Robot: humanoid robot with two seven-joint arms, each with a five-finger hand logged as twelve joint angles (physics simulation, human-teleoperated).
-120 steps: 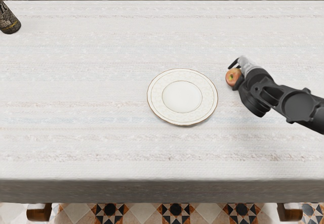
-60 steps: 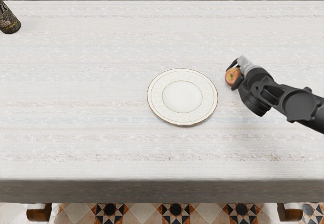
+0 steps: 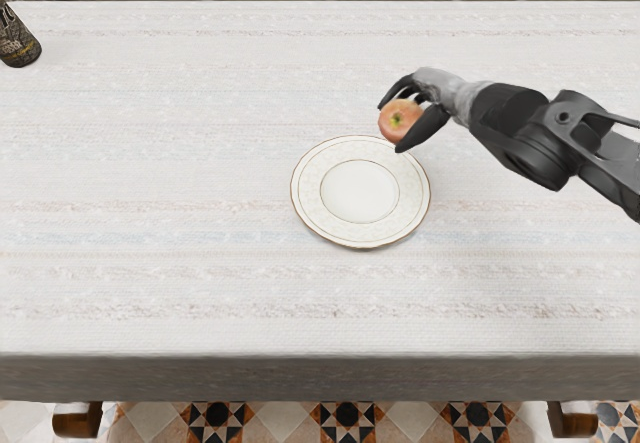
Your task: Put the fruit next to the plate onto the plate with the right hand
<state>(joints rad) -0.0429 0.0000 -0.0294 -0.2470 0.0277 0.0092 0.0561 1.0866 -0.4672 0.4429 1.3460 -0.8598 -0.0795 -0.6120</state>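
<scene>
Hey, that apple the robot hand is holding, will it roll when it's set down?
Likely: the apple looks round, so it may roll. The plate has a shallow well that could catch it. It seems firm, showing no denting in the grip of the right robot hand.

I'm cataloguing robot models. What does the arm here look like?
Only the right arm shows: bulky dark grey segments with a round disc-shaped joint housing. The wrist is light grey; the right hand has slim black fingers. No cables or markings visible.
</scene>
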